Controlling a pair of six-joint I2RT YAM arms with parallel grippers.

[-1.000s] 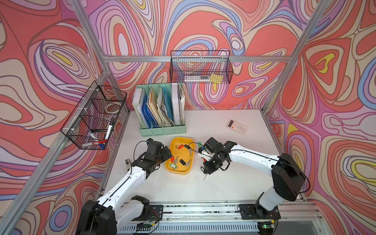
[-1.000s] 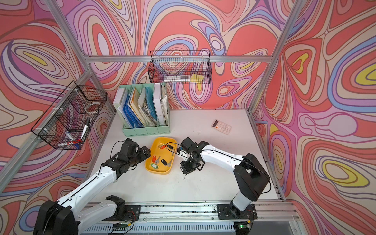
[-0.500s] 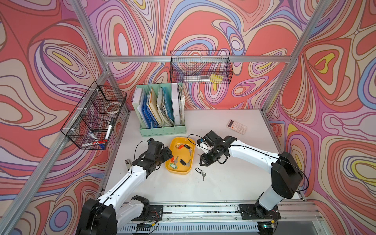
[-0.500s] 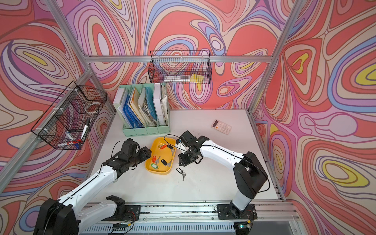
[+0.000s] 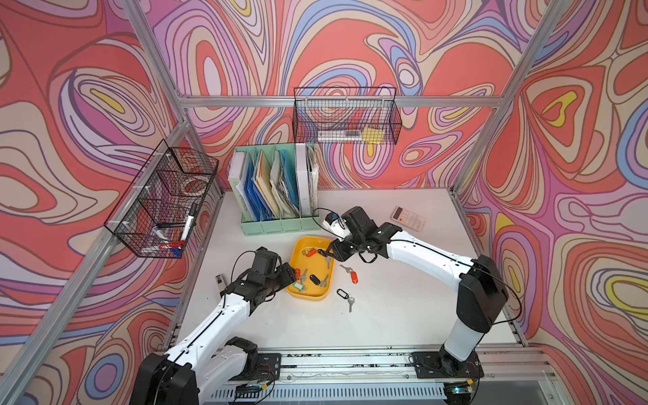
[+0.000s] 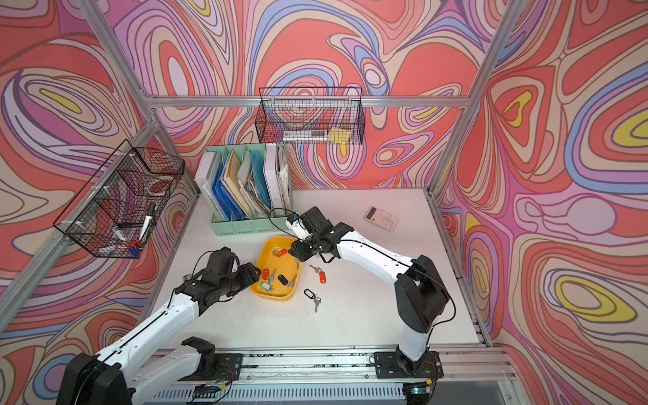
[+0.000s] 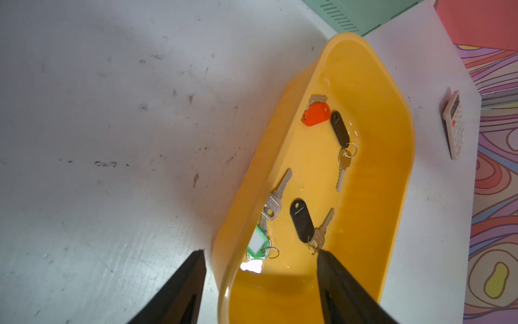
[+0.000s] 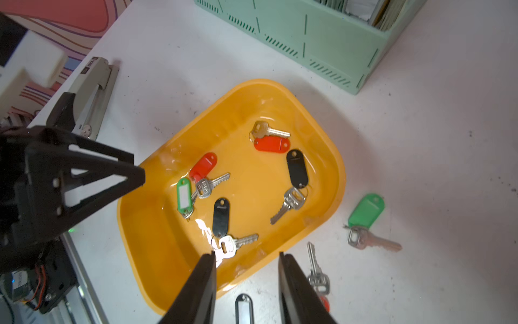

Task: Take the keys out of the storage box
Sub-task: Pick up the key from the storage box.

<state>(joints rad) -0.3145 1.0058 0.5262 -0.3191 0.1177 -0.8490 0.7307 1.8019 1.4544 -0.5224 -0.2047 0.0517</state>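
Note:
The yellow storage box (image 5: 308,298) (image 8: 336,168) sits mid-table and holds several keys (image 5: 314,279) (image 7: 301,221) (image 8: 221,213) with red, green and black tags. Three more key sets lie on the table to its right: a red-tagged one (image 5: 354,276), a black-tagged one (image 5: 343,294) and a green-tagged one (image 8: 365,209). My left gripper (image 5: 291,277) (image 7: 260,252) is open and straddles the box's near left rim, one finger inside and one outside. My right gripper (image 5: 329,250) (image 8: 246,254) hangs open and empty over the box's right rim.
A mint-green file holder (image 5: 277,196) stands behind the box. A white calculator (image 5: 408,218) lies at the back right and a stapler (image 5: 219,282) at the table's left edge. Black wire baskets (image 5: 161,200) (image 5: 345,115) hang on the left and back walls.
My right gripper opened and dropped the black-tagged keys on the table in front of the box, then drew back over the box's right rim. The left jaws narrowed a little.

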